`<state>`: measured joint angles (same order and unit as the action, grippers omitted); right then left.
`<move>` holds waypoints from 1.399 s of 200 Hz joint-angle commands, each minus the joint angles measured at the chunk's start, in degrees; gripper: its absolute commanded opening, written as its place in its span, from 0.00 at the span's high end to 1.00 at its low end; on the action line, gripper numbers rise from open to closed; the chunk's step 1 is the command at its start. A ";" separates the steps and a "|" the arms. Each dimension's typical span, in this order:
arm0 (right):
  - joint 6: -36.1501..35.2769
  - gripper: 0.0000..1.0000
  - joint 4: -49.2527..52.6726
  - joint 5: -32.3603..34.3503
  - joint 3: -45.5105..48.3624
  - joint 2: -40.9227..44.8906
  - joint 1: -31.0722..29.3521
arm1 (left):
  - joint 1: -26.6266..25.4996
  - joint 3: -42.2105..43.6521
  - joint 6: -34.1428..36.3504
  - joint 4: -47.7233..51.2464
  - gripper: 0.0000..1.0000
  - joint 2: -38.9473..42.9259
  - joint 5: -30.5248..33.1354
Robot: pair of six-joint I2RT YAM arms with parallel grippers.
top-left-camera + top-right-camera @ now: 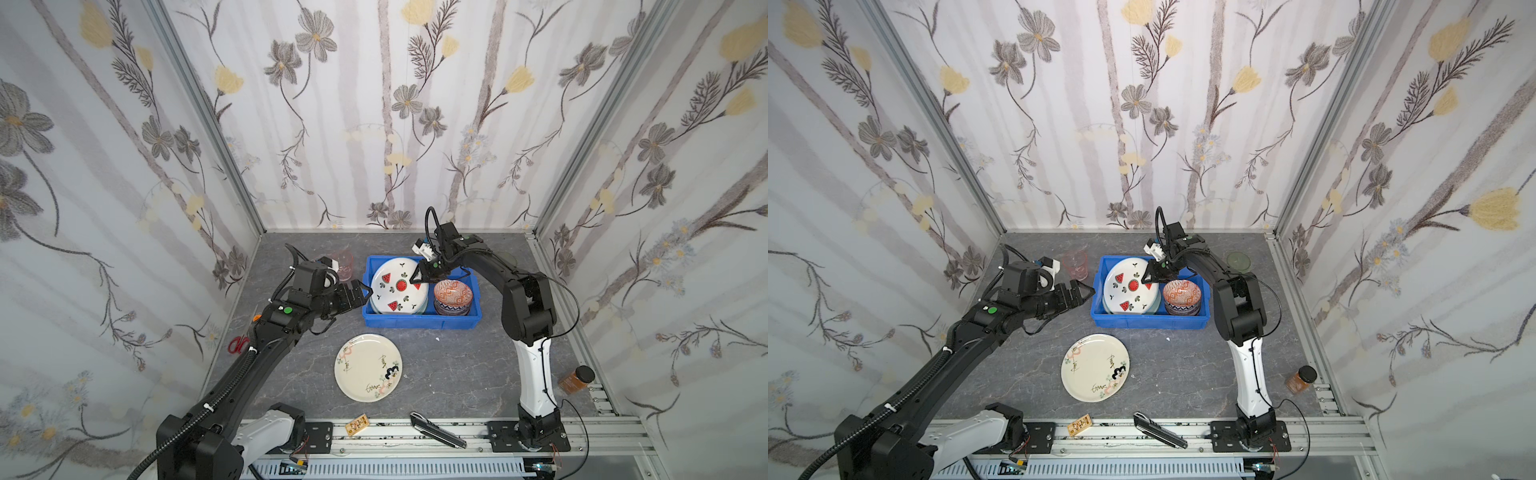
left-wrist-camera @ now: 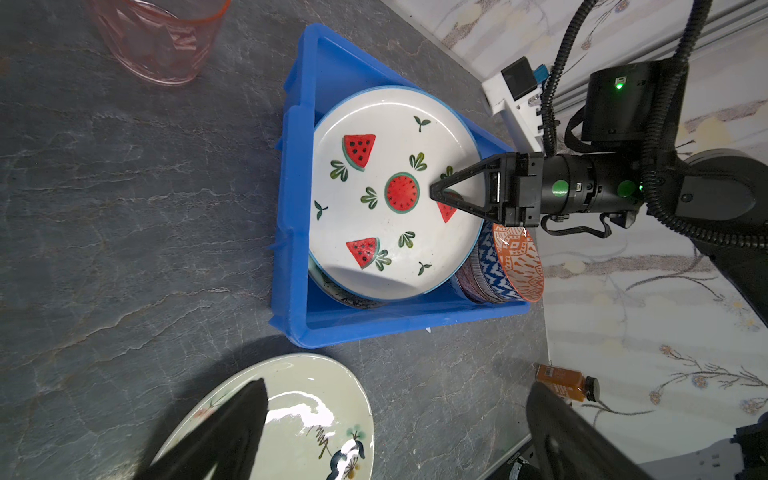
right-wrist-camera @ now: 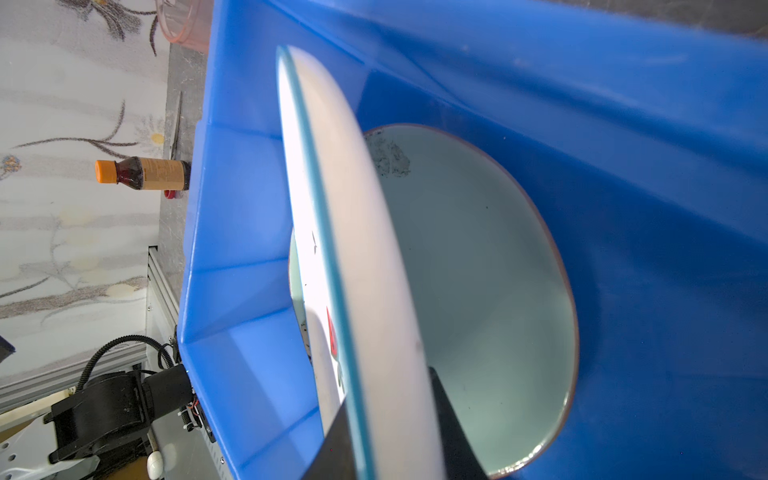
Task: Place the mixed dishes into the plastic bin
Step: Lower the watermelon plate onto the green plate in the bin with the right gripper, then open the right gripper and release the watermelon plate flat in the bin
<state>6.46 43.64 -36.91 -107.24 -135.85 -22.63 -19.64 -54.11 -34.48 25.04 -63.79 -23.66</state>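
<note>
The blue plastic bin (image 1: 419, 324) (image 1: 1148, 322) (image 2: 299, 208) (image 3: 623, 124) stands at the back middle of the table. Inside it, the white watermelon plate (image 1: 395, 291) (image 1: 1127, 291) (image 2: 386, 241) (image 3: 374, 249) leans tilted over a pale green plate (image 3: 478, 291). My right gripper (image 1: 415, 282) (image 1: 1146, 280) (image 2: 436, 193) (image 3: 390, 415) is shut on its raised rim. Stacked patterned bowls (image 1: 453, 293) (image 1: 1181, 293) (image 2: 519, 262), the orange one on top, fill the bin's right end. My left gripper (image 1: 368, 291) (image 1: 1090, 293) (image 2: 395, 432) hangs open and empty beside the bin's left wall. A cream floral plate (image 1: 368, 368) (image 1: 1095, 368) (image 2: 291, 399) lies in front of the bin.
A pink tumbler (image 1: 344, 266) (image 1: 1076, 264) (image 2: 162, 41) stands left of the bin, a green tumbler (image 1: 1239, 259) behind the right arm. Red-handled scissors (image 1: 239, 345) lie at the left wall, a brown bottle (image 1: 575, 380) (image 1: 1301, 379) (image 3: 141, 172) front right, a black tool (image 1: 436, 430) on the front rail.
</note>
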 commanded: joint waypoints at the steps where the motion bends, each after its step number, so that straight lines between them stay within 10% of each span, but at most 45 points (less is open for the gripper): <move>1: -1.83 0.76 -0.44 -1.35 -0.38 -0.78 -0.14 | 0.05 0.45 0.33 -0.65 0.00 0.16 -0.19; 280: -3.00 0.62 -1.26 -0.81 -4.69 -4.22 1.48 | 0.04 -0.91 0.95 -0.60 0.00 -3.40 -0.33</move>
<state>5.39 43.72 -35.22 -111.22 -139.39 -21.21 -19.64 -54.30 -34.24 25.06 -66.83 -23.97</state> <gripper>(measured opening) 0.378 0.997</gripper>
